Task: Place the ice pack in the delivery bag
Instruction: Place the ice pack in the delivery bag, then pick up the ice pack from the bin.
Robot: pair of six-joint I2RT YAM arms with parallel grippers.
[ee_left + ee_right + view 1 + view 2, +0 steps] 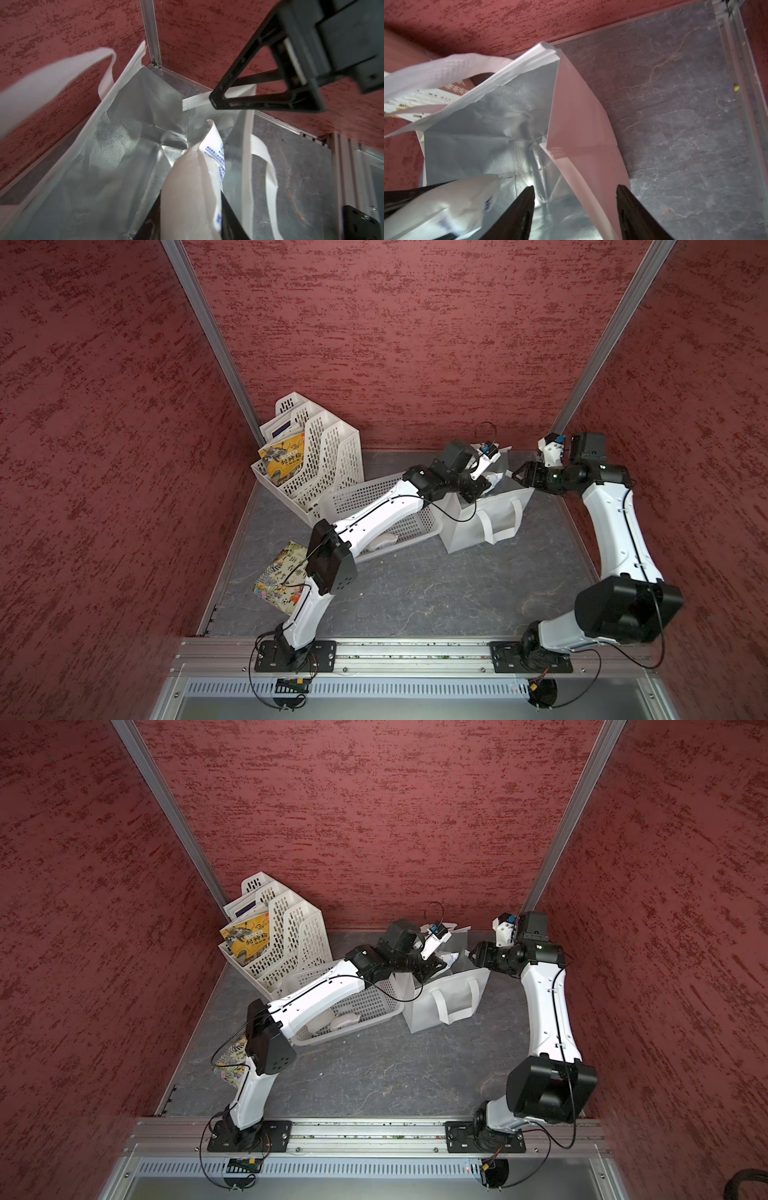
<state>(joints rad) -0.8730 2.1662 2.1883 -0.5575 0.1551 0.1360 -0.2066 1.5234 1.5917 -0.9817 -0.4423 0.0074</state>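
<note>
Left gripper (482, 488) is clamped on the ice pack (188, 187), which hangs over the open mouth of the bag (478, 531), foil lining below it. Right gripper (574, 188) has its jaws apart, straddling the bag's side wall without pinching it. The bag stands near the bench (415, 593) far edge, just beside the basket (365, 497).

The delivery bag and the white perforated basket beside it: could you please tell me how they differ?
The delivery bag has solid fabric walls with silvery lining; the basket has perforated plastic walls. The bag stands taller; the basket is low and long. The bag has loop handles; the basket shows none. Both are white and open-topped, side by side.
</note>
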